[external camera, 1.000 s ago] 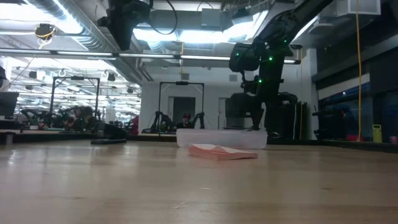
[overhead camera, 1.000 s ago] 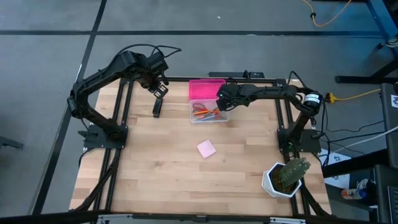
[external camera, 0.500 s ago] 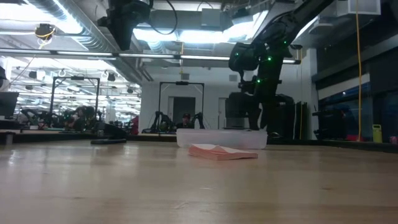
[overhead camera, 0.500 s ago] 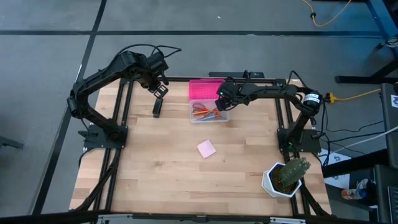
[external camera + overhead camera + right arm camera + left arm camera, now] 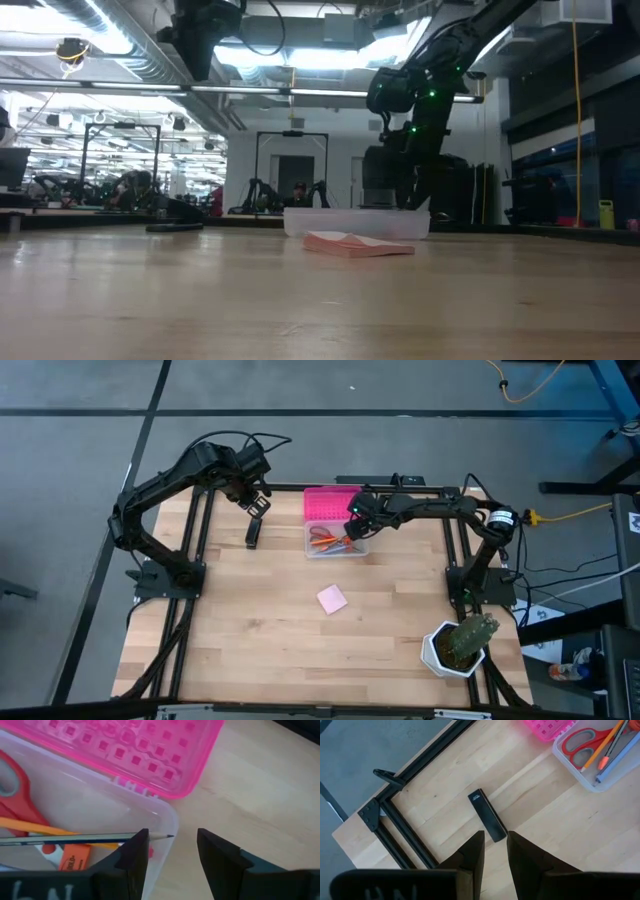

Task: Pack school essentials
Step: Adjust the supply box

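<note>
A clear box [image 5: 322,552] with its pink lid [image 5: 330,503] open stands at the table's far middle. It holds red-handled scissors [image 5: 15,795], an orange pencil [image 5: 30,826], a slim dark pen [image 5: 75,839] and an orange-red piece [image 5: 75,861]. My right gripper [image 5: 172,845] is open above the box's far right corner [image 5: 170,817], one finger over the inside and one outside. A small black oblong item [image 5: 487,815] lies flat on the table left of the box. My left gripper [image 5: 495,840] hangs above it, narrowly open and empty. A pink notepad [image 5: 332,598] lies flat mid-table.
A cactus in a white pot [image 5: 462,643] stands at the near right corner. Black frame rails [image 5: 195,540] run along the table's left, right and far edges. Bare wood lies between the notepad and the near edge.
My right gripper has shifted slightly over the box's corner at the same height, staying open. The things in the box, the black item and the notepad have kept their places.
</note>
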